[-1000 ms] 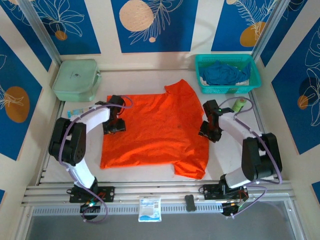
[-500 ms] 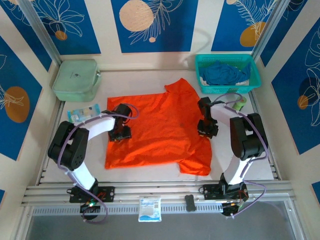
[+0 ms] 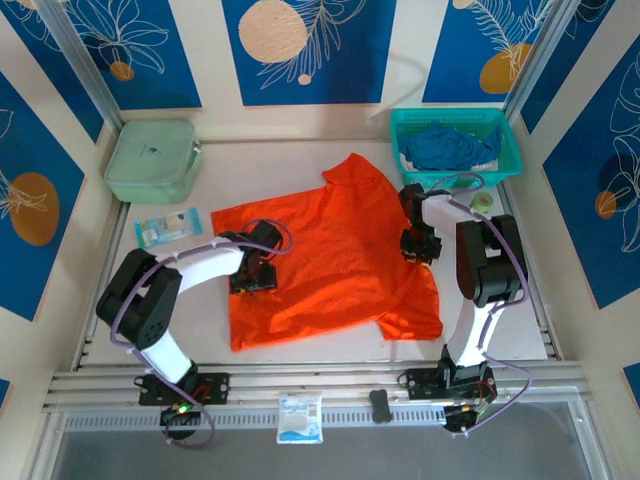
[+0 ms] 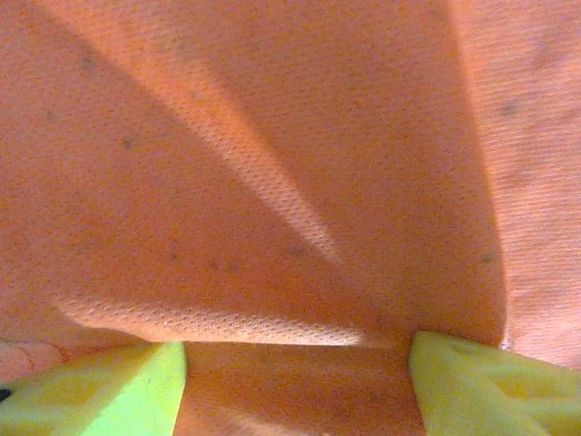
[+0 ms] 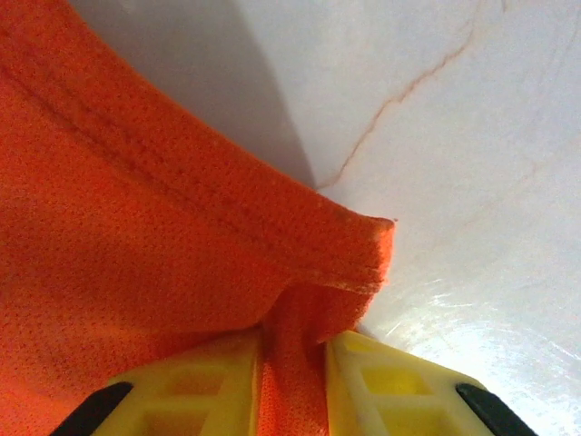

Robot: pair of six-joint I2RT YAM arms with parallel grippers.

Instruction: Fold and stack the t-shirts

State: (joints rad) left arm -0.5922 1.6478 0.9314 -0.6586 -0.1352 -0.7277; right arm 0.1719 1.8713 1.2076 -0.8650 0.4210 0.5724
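The orange t-shirt (image 3: 330,255) is lying spread and skewed on the white table (image 3: 290,165). It is a soft mesh-knit cloth, with one short sleeve pointing toward the far side and another at the near right corner. The dark blue t-shirt (image 3: 445,147) is sitting crumpled in the teal mesh basket (image 3: 507,160) at the far right, well apart from both arms, and a pale green case (image 3: 150,160) is resting at the far left. The left gripper (image 4: 295,368) is standing wide open over the orange shirt's left part, its yellow-green fingers (image 4: 100,391) set far apart with a ridge of cloth bunching between them, not clamped. The right gripper (image 5: 295,363) is straddling a fold at the shirt's right edge, jaws part open around the stitched hem. The overhead view is giving the shirt's whole outline, while the wrist views are giving the fine dotted weave, the double seam and a thin hairline mark on the glossy table.
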